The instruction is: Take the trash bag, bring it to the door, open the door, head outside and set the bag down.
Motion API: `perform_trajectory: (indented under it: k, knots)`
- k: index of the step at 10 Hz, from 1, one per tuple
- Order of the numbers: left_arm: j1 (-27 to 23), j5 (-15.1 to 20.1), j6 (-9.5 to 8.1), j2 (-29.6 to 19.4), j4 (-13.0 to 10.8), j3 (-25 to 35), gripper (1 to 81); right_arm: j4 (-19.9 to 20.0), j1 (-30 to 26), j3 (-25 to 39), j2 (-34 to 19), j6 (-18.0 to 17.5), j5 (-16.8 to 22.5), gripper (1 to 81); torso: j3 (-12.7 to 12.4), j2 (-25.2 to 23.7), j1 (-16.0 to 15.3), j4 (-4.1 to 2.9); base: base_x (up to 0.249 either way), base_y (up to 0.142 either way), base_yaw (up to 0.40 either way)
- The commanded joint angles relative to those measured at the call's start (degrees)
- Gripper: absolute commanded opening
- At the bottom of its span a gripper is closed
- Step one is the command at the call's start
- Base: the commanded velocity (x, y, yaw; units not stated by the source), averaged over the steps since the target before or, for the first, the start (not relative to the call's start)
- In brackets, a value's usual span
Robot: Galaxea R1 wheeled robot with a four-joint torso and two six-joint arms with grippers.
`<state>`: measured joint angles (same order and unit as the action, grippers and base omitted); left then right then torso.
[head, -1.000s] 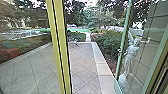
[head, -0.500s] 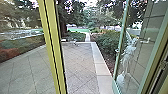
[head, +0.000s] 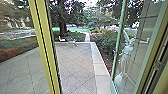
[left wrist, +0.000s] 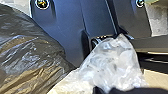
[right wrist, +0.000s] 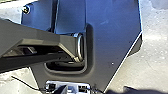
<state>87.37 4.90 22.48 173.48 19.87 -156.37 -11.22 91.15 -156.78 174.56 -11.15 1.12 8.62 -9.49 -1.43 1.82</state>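
Only the robot seems to have moved: more stone yard (head: 75, 65) shows between the yellow post (head: 44, 45) and the glass door (head: 118, 45). So going out looks closer. Both wrists look down over the dark base (left wrist: 62, 27). The black trash bag (left wrist: 27, 55) is beside clear plastic (left wrist: 112, 65). I cannot tell if the left or right jaws are wide or narrow.

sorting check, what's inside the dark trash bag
On the dark trash bag, creased, shiny plastic with brownish patches can be seen; whatever it holds is covered, so I can't tell.
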Motion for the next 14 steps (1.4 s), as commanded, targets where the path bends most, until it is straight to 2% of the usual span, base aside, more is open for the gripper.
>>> perform_trajectory:
  k: [1, 10, 14]
  knots:
    - [-2.9, 4.2, 0.28, 0.2, -0.3, -0.1, 1.0, -0.3, -2.2, 0.2, 0.2, 0.0, 3.1, 81.1, 0.0, 0.0, 0.0, 0.0, 0.0, -0.117, 0.0]
    - [-2.8, 4.2, 0.28, 0.1, -0.3, -0.1, 1.0, -0.1, -2.4, 0.2, 0.2, 0.0, 3.1, 81.1, 0.0, 0.0, 0.0, 0.0, 0.0, -0.114, 0.0]
    - [-2.9, 4.2, 0.28, 0.0, -0.3, -0.1, 1.0, -0.2, -2.6, 0.2, 0.2, 0.0, 3.1, 81.1, 0.0, 0.0, 0.0, 0.0, 0.0, -0.038, 0.0]
